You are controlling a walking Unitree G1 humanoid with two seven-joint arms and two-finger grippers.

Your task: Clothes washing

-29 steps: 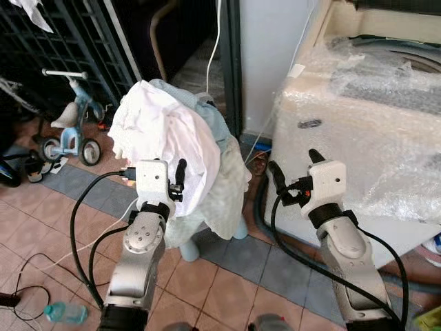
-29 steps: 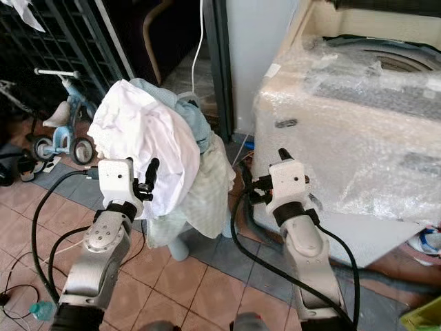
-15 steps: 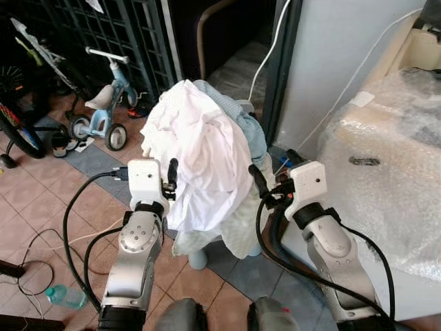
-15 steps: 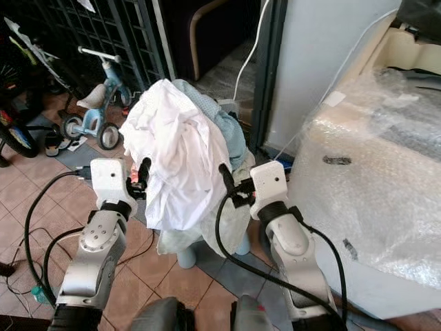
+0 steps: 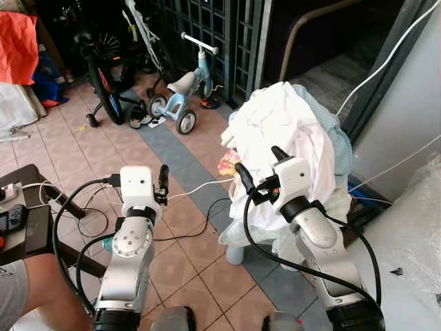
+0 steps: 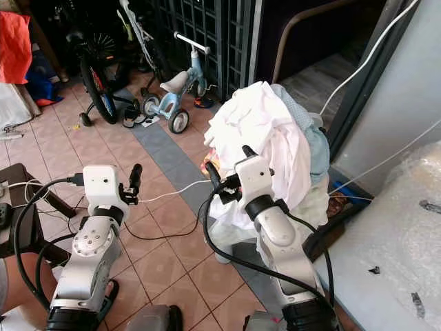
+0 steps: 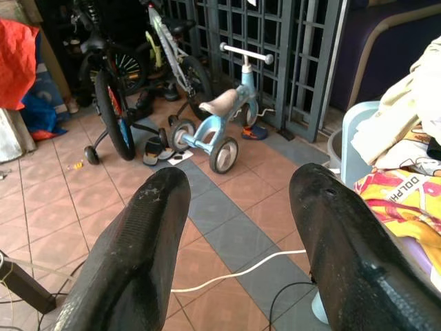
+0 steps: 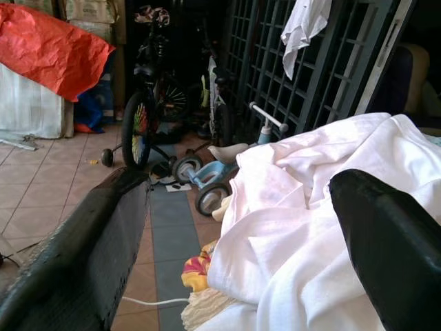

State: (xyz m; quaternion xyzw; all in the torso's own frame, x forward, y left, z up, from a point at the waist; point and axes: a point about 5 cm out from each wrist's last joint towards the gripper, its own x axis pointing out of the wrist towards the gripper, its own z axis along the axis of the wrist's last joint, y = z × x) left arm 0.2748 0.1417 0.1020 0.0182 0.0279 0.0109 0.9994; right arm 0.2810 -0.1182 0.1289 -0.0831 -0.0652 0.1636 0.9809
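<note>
Task at an early stage: the clothes pile (image 5: 286, 138) sits heaped on a pale basket (image 7: 353, 148), none loaded. Right gripper (image 5: 258, 172), fingers spread and empty, faces the pile; left gripper (image 5: 162, 185) released, aside.

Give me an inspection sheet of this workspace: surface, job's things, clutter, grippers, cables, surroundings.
Surface: tiled floor, terracotta with a grey strip.
Job's things: laundry pile, white on top, heaped on a pale basket; bubble-wrapped washing machine at right.
Clutter: blue tricycle, bicycle, sandals, plastic bottle.
Grippers: left gripper open, over the floor; right gripper open, at the pile's front.
Cables: white cable and black cables across the floor.
Surroundings: metal gate, orange sheet, a person's knee at lower left.
</note>
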